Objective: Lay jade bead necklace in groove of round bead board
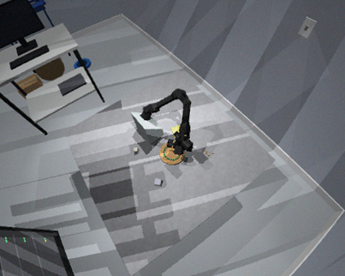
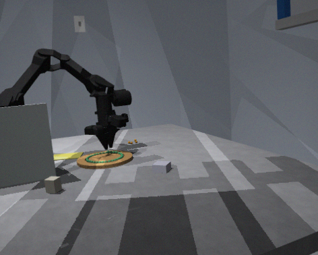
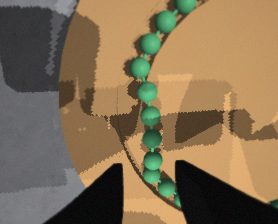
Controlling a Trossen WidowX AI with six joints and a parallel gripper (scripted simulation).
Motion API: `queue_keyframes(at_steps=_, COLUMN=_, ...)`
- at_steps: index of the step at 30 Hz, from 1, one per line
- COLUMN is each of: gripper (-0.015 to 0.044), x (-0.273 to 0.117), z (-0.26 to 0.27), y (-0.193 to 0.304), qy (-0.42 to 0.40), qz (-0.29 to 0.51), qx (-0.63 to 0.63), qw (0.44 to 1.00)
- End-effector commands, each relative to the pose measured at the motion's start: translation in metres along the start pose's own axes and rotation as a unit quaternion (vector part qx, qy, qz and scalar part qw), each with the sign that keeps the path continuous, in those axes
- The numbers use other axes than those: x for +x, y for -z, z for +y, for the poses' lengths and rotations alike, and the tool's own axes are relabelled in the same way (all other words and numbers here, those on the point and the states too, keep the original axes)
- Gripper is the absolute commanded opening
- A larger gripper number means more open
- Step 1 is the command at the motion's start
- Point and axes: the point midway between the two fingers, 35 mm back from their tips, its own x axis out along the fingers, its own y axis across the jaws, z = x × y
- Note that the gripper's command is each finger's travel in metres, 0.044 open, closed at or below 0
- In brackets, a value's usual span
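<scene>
The round tan bead board (image 1: 171, 163) (image 2: 128, 160) (image 3: 225, 60) lies flat under the gripper. The jade bead necklace (image 2: 88, 159) (image 3: 150, 44) lies on it as a ring. In the wrist view a thin dark groove line curves to the left of the lower beads, with bare board between; at the top a dark line runs just right of the beads. How deep the beads sit cannot be told. My gripper (image 2: 108, 148) (image 3: 148, 170) points down just above the board's far part, fingers partly apart. Beads show in the gap between the tips, not pinched.
A pale upright panel (image 1: 146, 127) (image 2: 25, 145) stands beside the board, with a yellow sheet (image 1: 175, 129) (image 2: 68, 156) behind. A beige cube (image 1: 135, 150) (image 2: 53, 185) and a lavender block (image 1: 158, 182) (image 2: 162, 166) lie nearby. Small orange pieces (image 2: 133, 142) lie beyond the board.
</scene>
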Motion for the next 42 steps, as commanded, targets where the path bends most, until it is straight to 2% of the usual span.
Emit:
queue_keyframes(at_steps=1, gripper=0.012, x=0.0096, z=-0.0031, y=0.0009, qy=0.003, qz=0.002, qx=0.006, qw=1.0)
queue_keyframes(at_steps=11, gripper=0.012, x=0.0153, z=-0.0031, y=0.0012, qy=0.003, qz=0.003, qx=0.007, qw=1.0)
queue_keyframes(at_steps=16, gripper=0.0, x=0.0132, z=-0.0011, y=0.0008, qy=0.001, qz=0.002, qx=0.002, qw=1.0)
queue_keyframes(at_steps=42, gripper=0.0, x=0.0132, z=-0.0011, y=0.0008, qy=0.001, qz=0.002, qx=0.002, qw=1.0)
